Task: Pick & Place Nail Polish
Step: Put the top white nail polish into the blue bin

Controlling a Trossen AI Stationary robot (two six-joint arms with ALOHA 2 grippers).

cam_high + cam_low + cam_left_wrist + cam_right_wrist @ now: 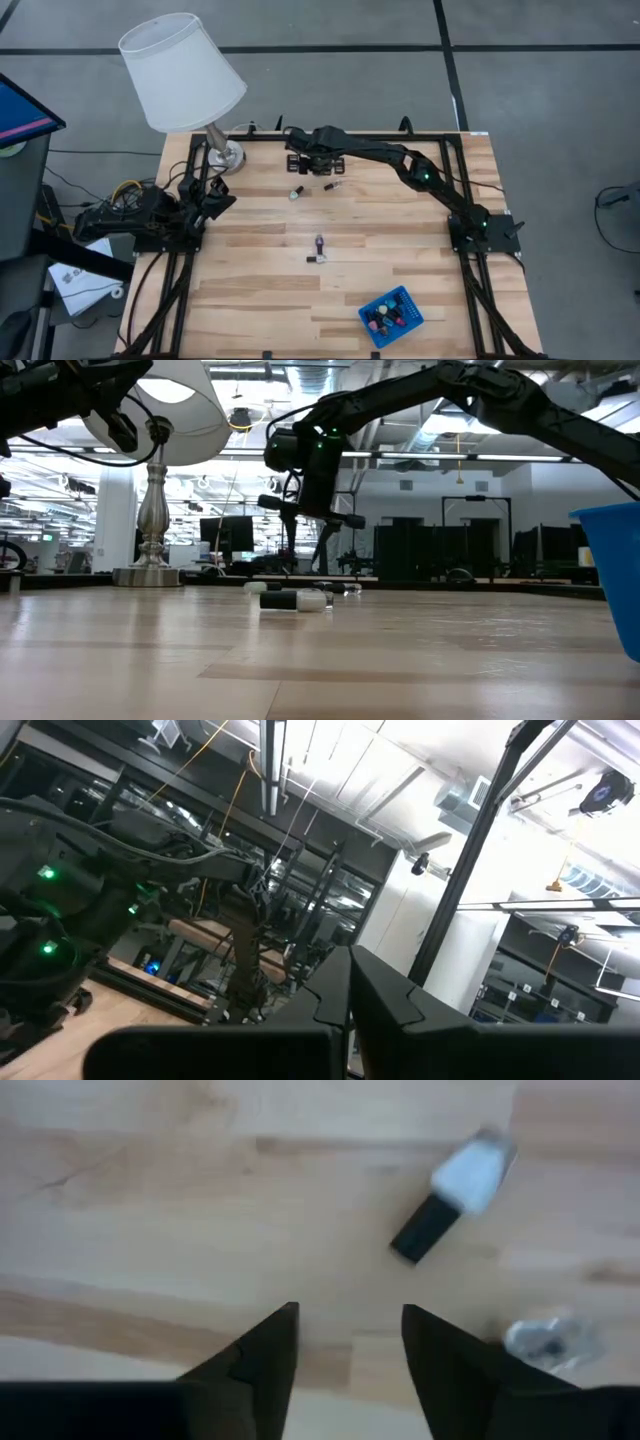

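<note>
Wooden worktop [400, 250] with a white-shaded lamp [182, 72] at its far-left corner; the left arm waits folded at the left edge, its gripper [222, 199] aimed up at the room, and it is shut; the right arm reaches across the far edge, its gripper [345, 1342] spread and empty, hovering above bare wood. Blue tray [391, 316] near the front edge already holds several bottles. Loose nail polish: a white bottle with dark cap [455, 1192] lying on its side ahead of the gripper, a purple bottle [319, 243] mid-worktop. Risks: the white bottle sits off the gripper's centre line, so a straight descent would probably miss or nudge it; lying flat, it may roll away.
</note>
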